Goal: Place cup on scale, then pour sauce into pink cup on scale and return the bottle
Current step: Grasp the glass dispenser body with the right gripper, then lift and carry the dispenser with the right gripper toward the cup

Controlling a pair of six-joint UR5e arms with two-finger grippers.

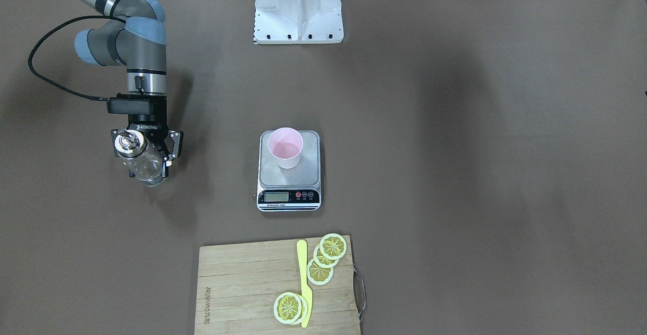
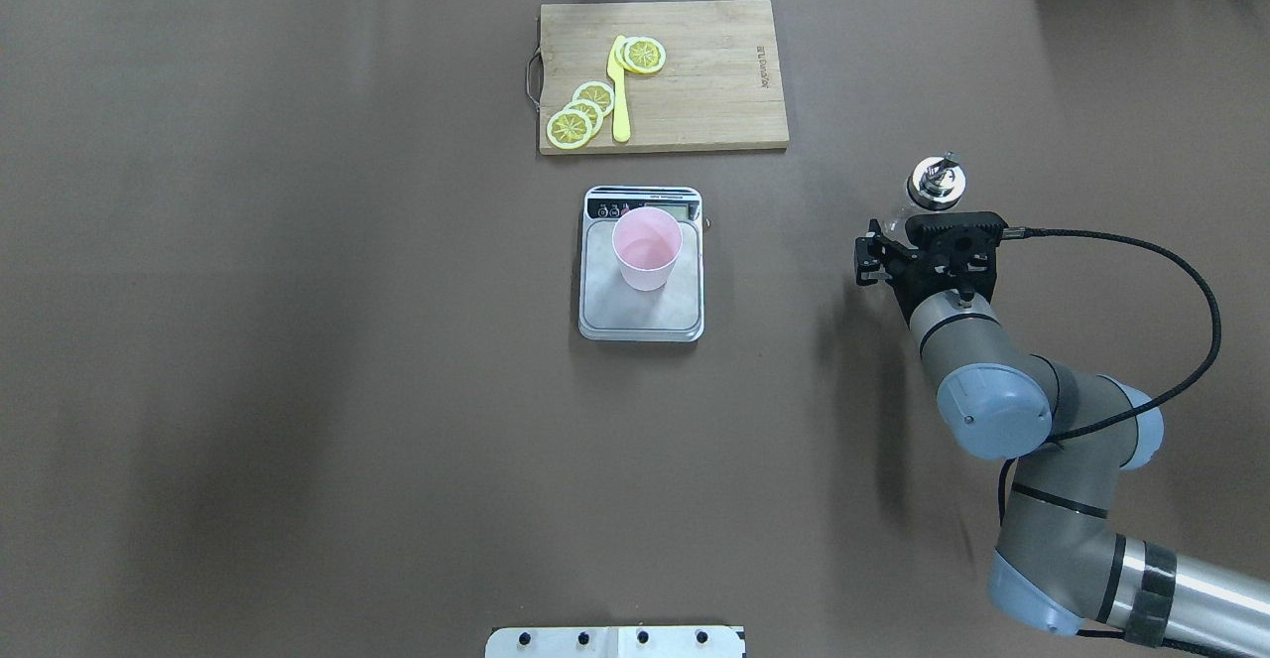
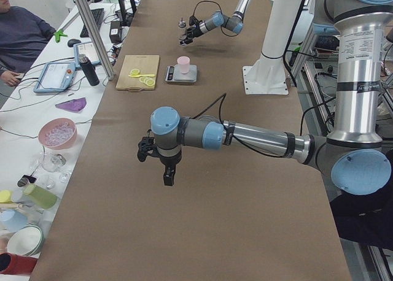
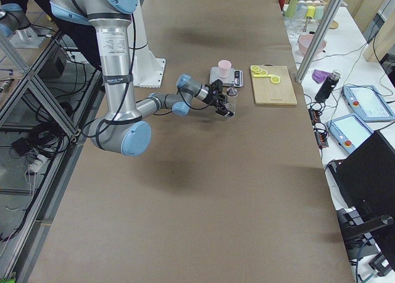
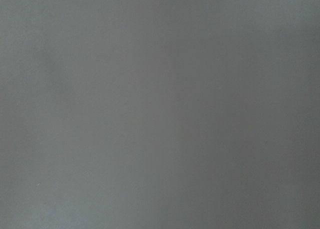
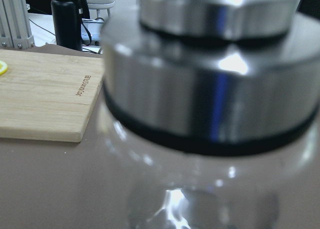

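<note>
Two ROBOTIQ-labelled right fingers [image 1: 165, 165] clamp the bottle [image 1: 140, 157]; left fingers [image 3: 143, 152]: wide open.

The worktop [image 1: 455, 173] is a flat, matte brown. The cup [image 1: 285, 147] is plain pale pink. The scale [image 1: 305, 171] has a silver-grey platform, a black front strip with a grey-green display and one red button, and a white lower edge. The bottle [image 1: 140, 160] is clear glass with a shiny silver collar. The right gripper [image 1: 148, 166] is black with white lettering, on a grey right arm [image 1: 144, 47] with pale blue joint caps and a black cable [image 1: 45, 80]. The cutting board [image 1: 242, 284] is pale wood in lengthwise strips. The lemon slices [image 1: 333, 246] are yellow with whitish rims and spoke patterns, and the knife [image 1: 305, 284] is lime yellow.
</note>
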